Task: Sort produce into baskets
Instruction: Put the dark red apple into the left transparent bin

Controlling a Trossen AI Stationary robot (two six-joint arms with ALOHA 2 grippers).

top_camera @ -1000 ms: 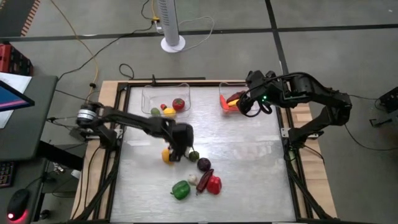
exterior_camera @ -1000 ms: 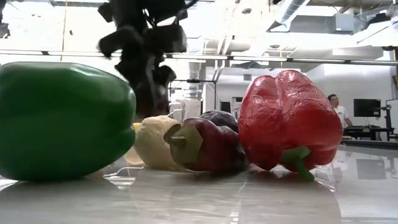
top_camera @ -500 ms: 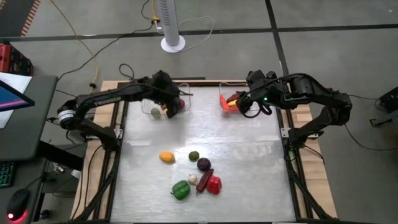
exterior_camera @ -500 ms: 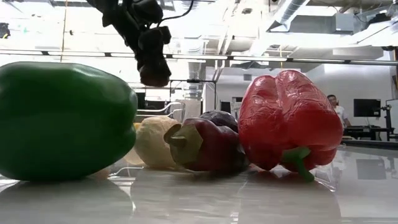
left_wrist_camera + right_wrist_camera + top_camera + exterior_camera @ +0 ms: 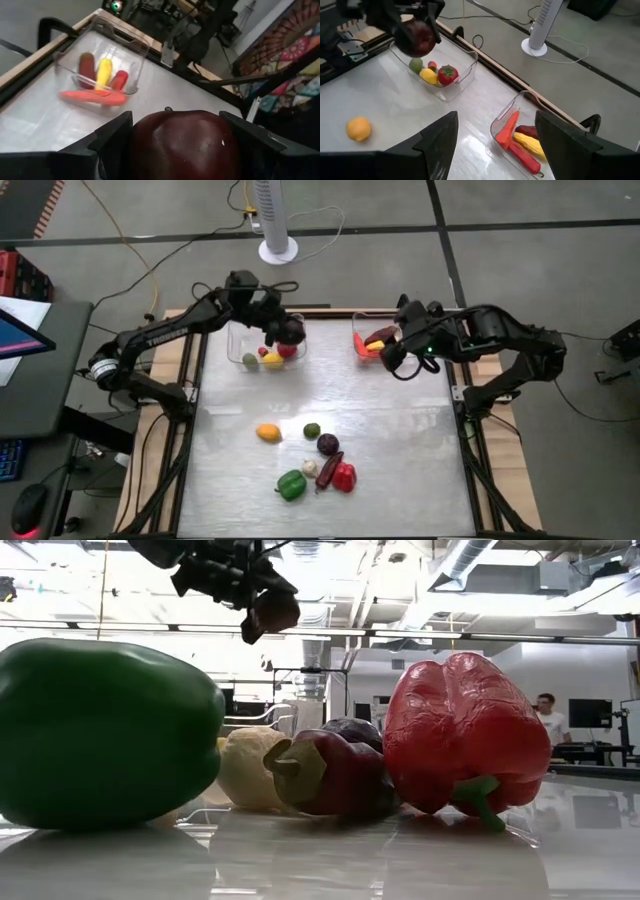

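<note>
My left gripper (image 5: 287, 333) is shut on a dark red round fruit (image 5: 185, 145) and hangs over the left basket (image 5: 243, 340). That clear tub holds a green piece, a yellow piece and a red strawberry (image 5: 447, 74). My right gripper (image 5: 495, 150) stands open and holds nothing. It hovers high by the right side of the right basket (image 5: 358, 330), which holds an orange carrot, a yellow piece and red pieces. More produce lies on the table's middle: an orange (image 5: 268, 433), a lime (image 5: 312, 430), a purple ball (image 5: 328, 444), a green pepper (image 5: 291, 485) and a red pepper (image 5: 345, 477). My left gripper pinches the dark red fruit between its two fingers, one on each of two opposite sides (image 5: 137, 150). The fingers slant slightly downward, coming from the table's far left. The fruit (image 5: 420, 37) is lifted clear, above the left basket's right part.
A pale garlic (image 5: 310, 467) and a dark red long piece (image 5: 329, 468) lie among the peppers. The table's raised frame (image 5: 195, 380) runs along its sides. A white fan base (image 5: 278, 250) stands on the floor beyond the far edge. Bare tabletop lies between the baskets and the produce.
My left gripper has risen from beside the orange at the table's middle and swung toward the far edge, turning as it went. It now hangs over the left basket. It has carried the dark red fruit up, clear of the table. The orange stays where it was.
</note>
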